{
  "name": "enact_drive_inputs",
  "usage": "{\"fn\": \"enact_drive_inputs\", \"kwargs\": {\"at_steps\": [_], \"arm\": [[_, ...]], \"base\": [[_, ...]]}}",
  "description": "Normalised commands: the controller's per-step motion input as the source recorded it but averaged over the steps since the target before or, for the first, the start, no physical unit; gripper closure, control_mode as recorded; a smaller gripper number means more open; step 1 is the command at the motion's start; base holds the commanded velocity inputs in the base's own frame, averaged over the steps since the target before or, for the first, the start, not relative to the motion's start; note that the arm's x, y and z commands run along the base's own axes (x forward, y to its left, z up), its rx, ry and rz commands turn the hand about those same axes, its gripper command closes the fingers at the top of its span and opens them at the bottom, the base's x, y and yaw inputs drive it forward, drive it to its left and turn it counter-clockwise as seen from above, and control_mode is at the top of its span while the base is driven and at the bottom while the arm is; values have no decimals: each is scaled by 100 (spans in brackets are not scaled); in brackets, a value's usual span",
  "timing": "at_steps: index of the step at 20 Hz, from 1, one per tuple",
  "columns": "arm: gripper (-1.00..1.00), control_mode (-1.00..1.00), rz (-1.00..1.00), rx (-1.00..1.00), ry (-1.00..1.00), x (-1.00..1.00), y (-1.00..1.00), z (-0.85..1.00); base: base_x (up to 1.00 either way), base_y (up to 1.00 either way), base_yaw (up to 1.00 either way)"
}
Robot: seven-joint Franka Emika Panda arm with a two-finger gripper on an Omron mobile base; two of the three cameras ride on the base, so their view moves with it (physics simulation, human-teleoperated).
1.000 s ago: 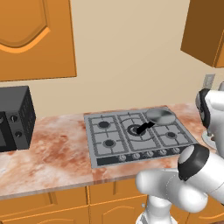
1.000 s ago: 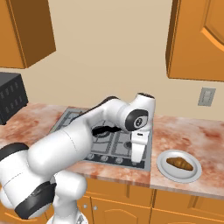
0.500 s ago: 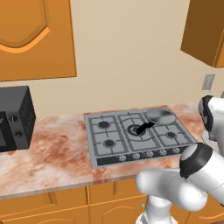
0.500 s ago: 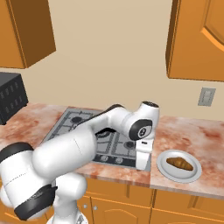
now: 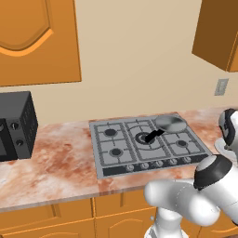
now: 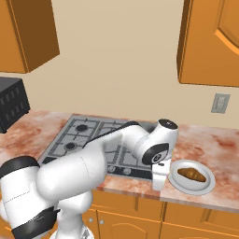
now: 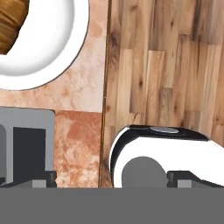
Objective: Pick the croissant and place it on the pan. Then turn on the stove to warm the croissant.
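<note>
No writing can be read anywhere. In the right base view the gripper (image 6: 159,179) hangs at the desk's (image 6: 210,144) front edge, lower centre, fingers spread wide and holding nothing. Just to its right the croissant (image 6: 192,174) lies on a white plate (image 6: 205,186). The pan (image 5: 170,123) sits on the stove's (image 5: 145,144) far right burner, right of centre in the left base view. A black microwave (image 5: 15,125) stands at the left edge.

Arm bent forward and rightward, wrist pointing down, tool (image 6: 159,179) low, jaws spread wide, nothing held.
</note>
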Motion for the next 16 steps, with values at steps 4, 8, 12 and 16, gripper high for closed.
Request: {"fn": "enact_drive_inputs", "kwargs": {"at_steps": [4, 8, 12, 16], "arm": [[-100, -100, 0, 0, -4, 9, -25, -3], [-100, -100, 0, 0, 1, 26, -28, 0], [-100, -100, 0, 0, 3, 30, -32, 0], [-100, -100, 1, 0, 0, 16, -31, -2]], "base": [[0, 0, 0], [0, 0, 0], [0, 0, 0], [0, 0, 0]]}}
